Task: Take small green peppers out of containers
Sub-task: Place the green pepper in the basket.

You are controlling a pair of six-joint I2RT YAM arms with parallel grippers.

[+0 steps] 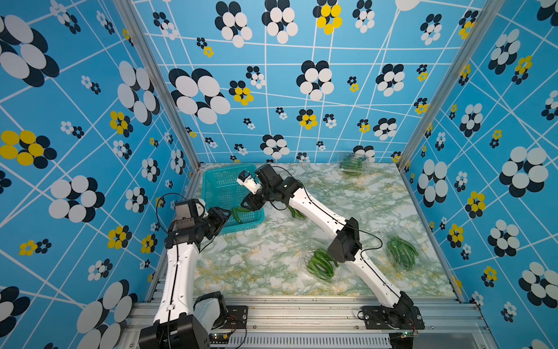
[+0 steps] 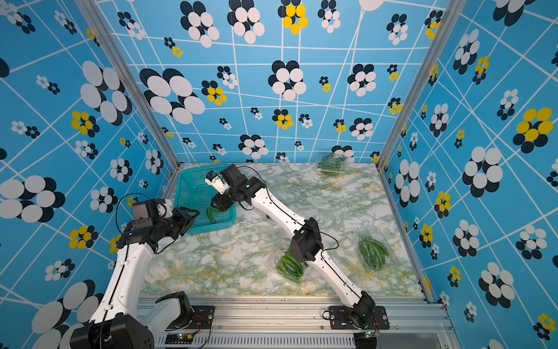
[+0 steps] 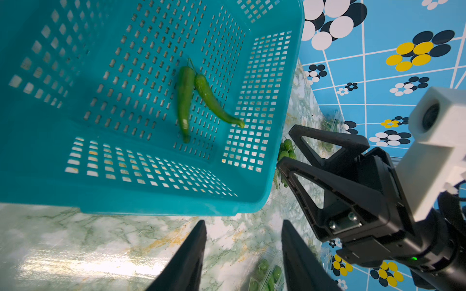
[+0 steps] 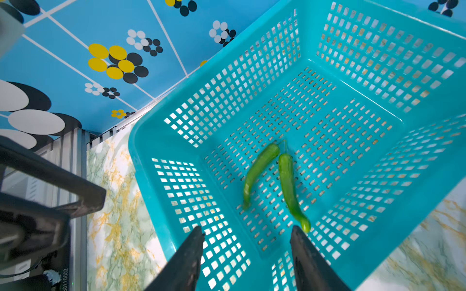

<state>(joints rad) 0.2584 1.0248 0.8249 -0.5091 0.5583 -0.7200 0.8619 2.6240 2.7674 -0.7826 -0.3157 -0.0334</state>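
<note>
Marbled worktop [image 1: 271, 247] carries three clear containers [image 1: 403, 252] of small green peppers [image 1: 321, 266]. The right arm [image 1: 317, 211] hides part of one, and the far one is blurred, seemingly shut. Two peppers [image 4: 290, 186] lie in the teal basket [image 4: 141, 161], below the open, empty right pincer [image 4: 247, 230]. The left pincer [image 3: 243, 223], also open, hovers beside the basket.

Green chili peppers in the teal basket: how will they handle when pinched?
Probably slippery: the two glossy green chili peppers shine. Their curved, tapered bodies may twist or squirt from a pinch. Likely light, lying loose in the teal perforated plastic basket.
</note>
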